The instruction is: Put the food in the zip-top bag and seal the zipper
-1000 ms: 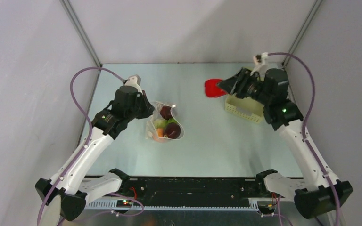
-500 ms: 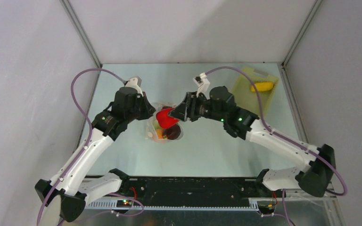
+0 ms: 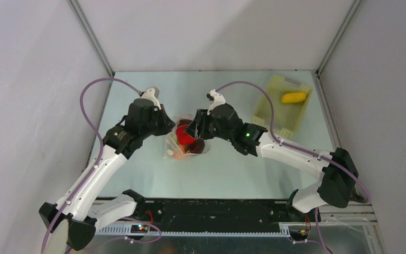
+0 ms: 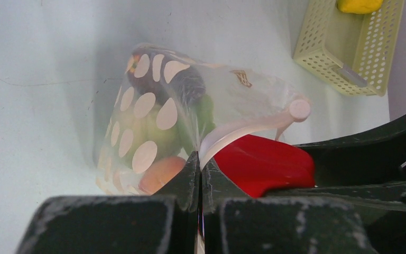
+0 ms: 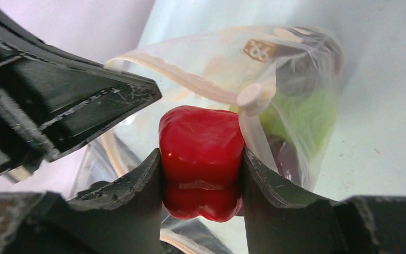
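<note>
Zip-top bag (image 3: 182, 145) lies just left of table centre, toward nine o'clock; your left gripper (image 4: 200, 161) is pinched tight on its mouth edge, holding the zipper (image 4: 243, 128) lip up; your right gripper (image 5: 201, 159) is clamped on the red food (image 5: 201, 140), poised at the opening from three o'clock. Loading is the step in hand; next, push the red food past the lip and release; one yellow piece (image 3: 293, 97) lies in the basket (image 3: 268, 115) at two o'clock.
</note>
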`<state>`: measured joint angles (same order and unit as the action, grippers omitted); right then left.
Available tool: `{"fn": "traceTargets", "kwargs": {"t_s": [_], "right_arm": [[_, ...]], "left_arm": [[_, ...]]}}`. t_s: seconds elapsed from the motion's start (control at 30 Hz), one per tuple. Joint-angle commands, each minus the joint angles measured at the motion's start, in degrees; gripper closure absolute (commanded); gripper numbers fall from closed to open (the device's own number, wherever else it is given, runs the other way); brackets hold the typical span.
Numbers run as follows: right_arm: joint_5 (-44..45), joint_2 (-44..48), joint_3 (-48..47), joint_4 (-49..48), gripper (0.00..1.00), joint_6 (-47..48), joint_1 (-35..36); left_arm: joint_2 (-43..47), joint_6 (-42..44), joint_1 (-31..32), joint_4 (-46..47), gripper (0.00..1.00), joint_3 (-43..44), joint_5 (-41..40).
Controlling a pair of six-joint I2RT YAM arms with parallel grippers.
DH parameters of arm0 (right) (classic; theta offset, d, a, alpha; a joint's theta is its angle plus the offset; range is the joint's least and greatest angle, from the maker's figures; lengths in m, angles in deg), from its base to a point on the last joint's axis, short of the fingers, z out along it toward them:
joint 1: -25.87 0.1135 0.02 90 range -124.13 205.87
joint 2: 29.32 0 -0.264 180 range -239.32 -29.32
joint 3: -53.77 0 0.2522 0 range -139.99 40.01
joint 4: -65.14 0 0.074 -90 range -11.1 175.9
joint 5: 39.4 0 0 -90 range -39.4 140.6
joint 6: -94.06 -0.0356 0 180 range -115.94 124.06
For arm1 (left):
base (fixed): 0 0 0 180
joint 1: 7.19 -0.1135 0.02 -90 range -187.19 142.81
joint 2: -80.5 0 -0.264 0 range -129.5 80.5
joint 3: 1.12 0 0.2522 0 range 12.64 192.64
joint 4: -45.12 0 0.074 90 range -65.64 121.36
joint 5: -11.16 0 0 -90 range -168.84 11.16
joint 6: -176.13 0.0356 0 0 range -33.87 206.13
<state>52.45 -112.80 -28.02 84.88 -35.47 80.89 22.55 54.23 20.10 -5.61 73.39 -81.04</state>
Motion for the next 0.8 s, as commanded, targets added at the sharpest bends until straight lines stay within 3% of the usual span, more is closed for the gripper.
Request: {"fn": "traceTargets", "kwargs": {"t_s": [0.0, 0.17, 0.37, 0.53, 0.77], "right_arm": [[15.0, -1.6, -5.5, 3.2, 1.0, 4.3, 3.4], [24.3, -3.7, -6.1, 0.6, 0.98, 6.6, 7.1], [23.1, -6.4, -6.2, -3.0, 0.96, 4.1, 7.8], [26.9, -9.6, -6.2, -9.6, 0.96, 3.5, 9.2], [29.2, -14.5, -6.2, -15.1, 0.86, 3.7, 9.6]], "left_arm": [[2.0, 0.9, -0.5, 2.1, 1.0, -0.2, 0.7], [2.1, 0.9, -0.6, 2.4, 1.0, -0.3, 1.7], [2.1, 0.7, -0.7, 3.4, 1.0, -0.8, 4.6], [2.1, 0.6, -0.8, 3.8, 1.0, -0.9, 6.8], [2.6, 0.7, -0.8, 4.0, 1.0, -1.1, 7.7]]}}
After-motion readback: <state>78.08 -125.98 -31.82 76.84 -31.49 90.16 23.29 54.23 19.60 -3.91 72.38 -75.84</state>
